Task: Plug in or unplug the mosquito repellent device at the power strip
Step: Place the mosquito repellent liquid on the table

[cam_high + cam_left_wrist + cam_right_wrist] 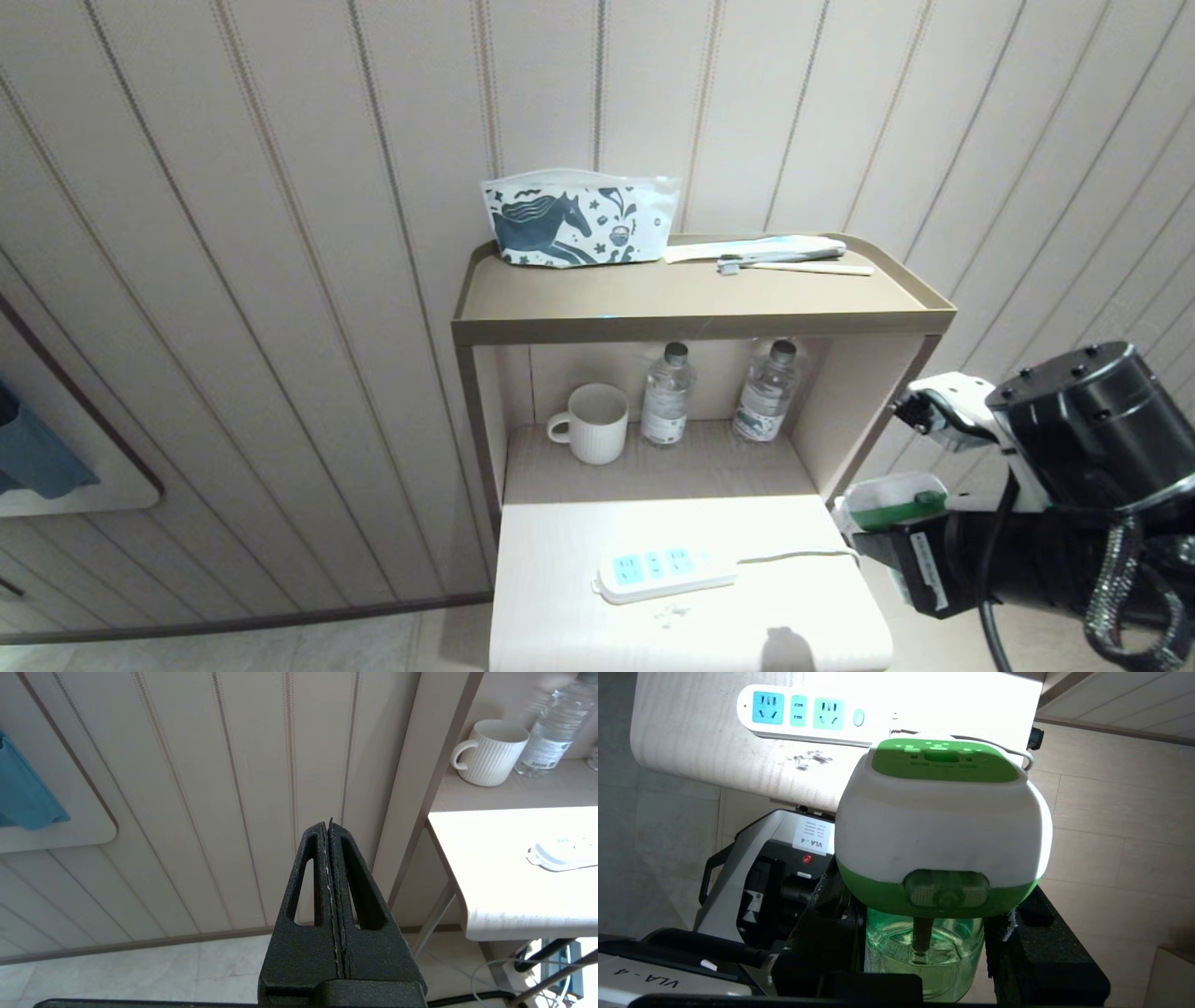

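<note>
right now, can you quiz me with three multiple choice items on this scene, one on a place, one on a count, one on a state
1. Where is the power strip?
A. on the white tabletop, below the shelf opening
B. on the top shelf, beside the pouch
C. on the floor

2. How many water bottles stand on the shelf with the mug?
A. one
B. two
C. four

3. What is the state of the mosquito repellent device?
A. plugged into the strip
B. lying on the tabletop
C. held in the right pincer, away from the strip

Answers:
1. A, the head view shows it flat on the white tabletop.
2. B, two clear bottles stand right of the mug.
3. C, the right wrist view shows the pincer gripping the green bottle, with the strip's sockets all empty.
</note>
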Controlling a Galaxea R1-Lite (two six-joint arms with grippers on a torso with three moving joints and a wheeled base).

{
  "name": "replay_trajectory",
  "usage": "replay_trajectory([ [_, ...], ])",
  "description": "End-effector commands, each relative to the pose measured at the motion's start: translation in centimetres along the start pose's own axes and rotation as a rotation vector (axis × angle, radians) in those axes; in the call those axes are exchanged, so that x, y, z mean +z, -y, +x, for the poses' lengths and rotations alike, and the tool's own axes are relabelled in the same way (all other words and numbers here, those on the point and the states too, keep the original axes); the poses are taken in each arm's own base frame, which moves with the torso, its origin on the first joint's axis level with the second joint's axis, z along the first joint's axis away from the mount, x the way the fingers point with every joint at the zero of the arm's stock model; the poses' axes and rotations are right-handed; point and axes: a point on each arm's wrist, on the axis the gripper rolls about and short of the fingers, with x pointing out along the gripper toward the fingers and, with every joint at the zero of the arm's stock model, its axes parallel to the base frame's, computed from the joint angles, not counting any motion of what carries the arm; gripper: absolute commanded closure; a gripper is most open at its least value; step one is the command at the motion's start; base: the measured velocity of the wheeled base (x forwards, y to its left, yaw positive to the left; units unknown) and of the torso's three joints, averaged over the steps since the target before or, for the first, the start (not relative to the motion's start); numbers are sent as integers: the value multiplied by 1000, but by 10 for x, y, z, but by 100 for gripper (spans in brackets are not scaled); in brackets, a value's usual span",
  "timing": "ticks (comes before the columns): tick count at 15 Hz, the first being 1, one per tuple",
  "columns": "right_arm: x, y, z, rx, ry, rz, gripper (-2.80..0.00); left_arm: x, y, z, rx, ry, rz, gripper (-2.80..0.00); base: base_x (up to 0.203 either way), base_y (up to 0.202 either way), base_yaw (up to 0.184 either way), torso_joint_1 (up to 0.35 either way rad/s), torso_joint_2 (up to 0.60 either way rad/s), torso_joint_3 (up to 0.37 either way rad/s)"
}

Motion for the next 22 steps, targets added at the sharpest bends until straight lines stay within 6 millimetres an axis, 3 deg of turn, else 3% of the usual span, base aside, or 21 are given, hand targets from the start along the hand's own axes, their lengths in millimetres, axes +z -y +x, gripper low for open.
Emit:
replay_trajectory([
  [1,-6,5,-12,6,29,16,0,0,0,0,0,-2,0,0,0,0,0,0,0,0],
  [4,-10,10,-22,11,80,36,0,0,0,0,0,-1,0,0,0,0,0,0,0,0],
  [22,-9,11,-19,-5,76,40,0,0,0,0,0,-2,0,0,0,0,0,0,0,0],
])
